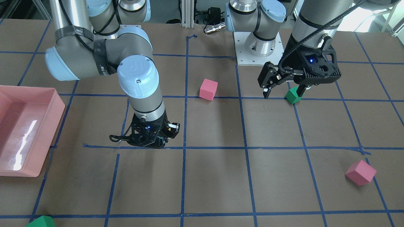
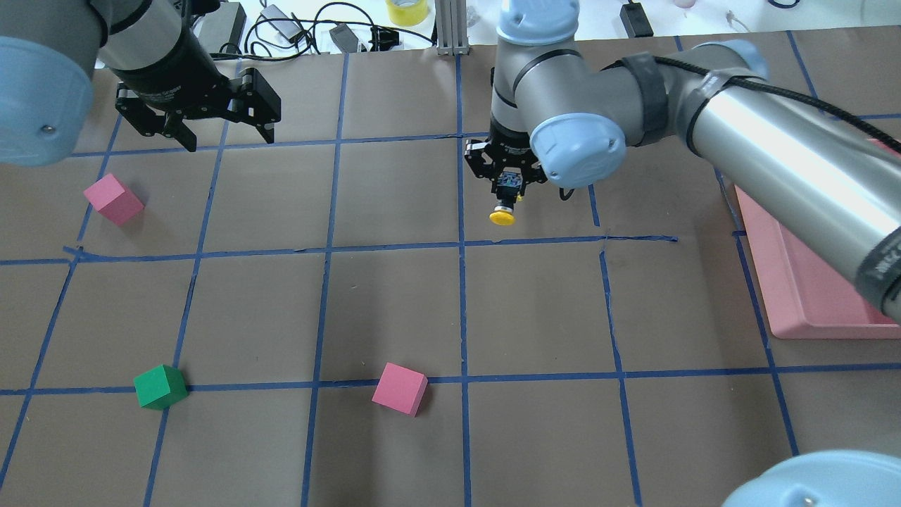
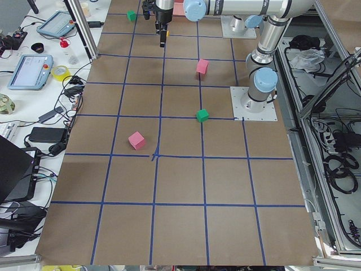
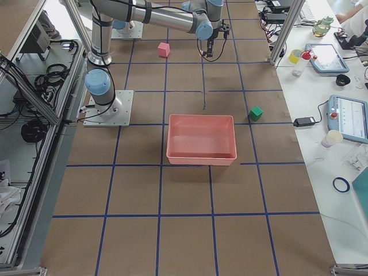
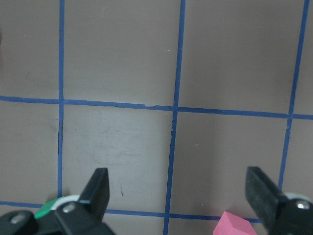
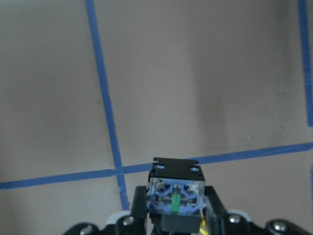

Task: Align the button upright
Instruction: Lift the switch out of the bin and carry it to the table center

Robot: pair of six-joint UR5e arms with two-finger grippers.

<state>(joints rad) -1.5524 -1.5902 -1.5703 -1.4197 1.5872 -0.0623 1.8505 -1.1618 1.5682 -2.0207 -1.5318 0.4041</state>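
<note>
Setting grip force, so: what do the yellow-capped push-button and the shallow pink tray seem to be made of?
The yellow-capped push-button: likely hard moulded plastic; smooth yellow cap, black body, clear base with parts visible inside. The shallow pink tray: probably glossy plastic; its floor throws a bright glare.

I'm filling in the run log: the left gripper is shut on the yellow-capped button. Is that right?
Not quite. It is the right gripper that is shut on the yellow-capped button. The overhead exterior view shows this, and there the left gripper is open and holds nothing.
</note>
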